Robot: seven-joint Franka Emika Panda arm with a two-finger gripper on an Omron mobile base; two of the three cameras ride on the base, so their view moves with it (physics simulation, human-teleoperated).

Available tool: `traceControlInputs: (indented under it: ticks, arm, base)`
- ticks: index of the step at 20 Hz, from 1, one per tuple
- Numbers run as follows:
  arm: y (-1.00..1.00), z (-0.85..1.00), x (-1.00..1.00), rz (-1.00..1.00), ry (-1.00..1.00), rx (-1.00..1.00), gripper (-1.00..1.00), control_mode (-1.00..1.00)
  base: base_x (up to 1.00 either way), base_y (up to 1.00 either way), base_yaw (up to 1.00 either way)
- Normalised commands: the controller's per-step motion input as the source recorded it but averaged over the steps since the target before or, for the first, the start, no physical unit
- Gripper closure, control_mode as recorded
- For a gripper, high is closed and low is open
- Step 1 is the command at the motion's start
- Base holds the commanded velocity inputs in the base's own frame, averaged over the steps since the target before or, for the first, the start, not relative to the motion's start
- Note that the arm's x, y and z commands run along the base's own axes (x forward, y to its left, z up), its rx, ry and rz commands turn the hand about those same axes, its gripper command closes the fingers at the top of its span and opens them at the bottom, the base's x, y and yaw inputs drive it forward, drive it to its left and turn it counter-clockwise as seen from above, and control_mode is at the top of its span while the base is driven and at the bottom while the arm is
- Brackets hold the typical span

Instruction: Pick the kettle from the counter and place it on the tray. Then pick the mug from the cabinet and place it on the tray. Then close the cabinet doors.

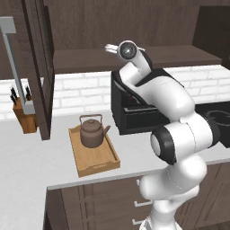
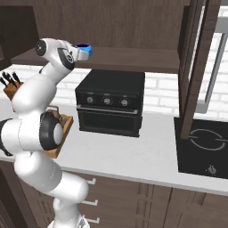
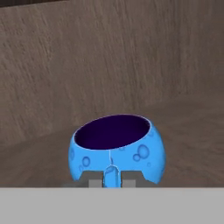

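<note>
The gripper (image 3: 110, 178), at the bottom centre of the hand view, has its fingertips closed on the mug's (image 3: 117, 148) handle inside the cabinet (image 3: 109, 57). With the kettle (image 1: 92, 131) already on the tray (image 1: 96, 162), next comes lifting the mug out toward it.
</note>
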Motion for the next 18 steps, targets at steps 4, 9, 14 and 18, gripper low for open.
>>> traceControlInputs:
  ticks: [4,9,14,18]
  arm:
    - [0.0,-0.01,-0.24,0.0,0.0,0.0,1.0,-1.0]
    - [-0.09,0.0,-0.68,0.01,-0.13,0.03,1.0,-1.0]
    - [-0.02,0.07,-0.93,0.07,-0.28,0.0,1.0,-1.0]
    - [0.06,0.26,-0.75,0.18,-0.12,0.0,1.0,-1.0]
  base:
    - [0.0,0.0,0.0]
    - [0.0,0.0,0.0]
    - [0.0,0.0,0.0]
    - [0.0,0.0,0.0]
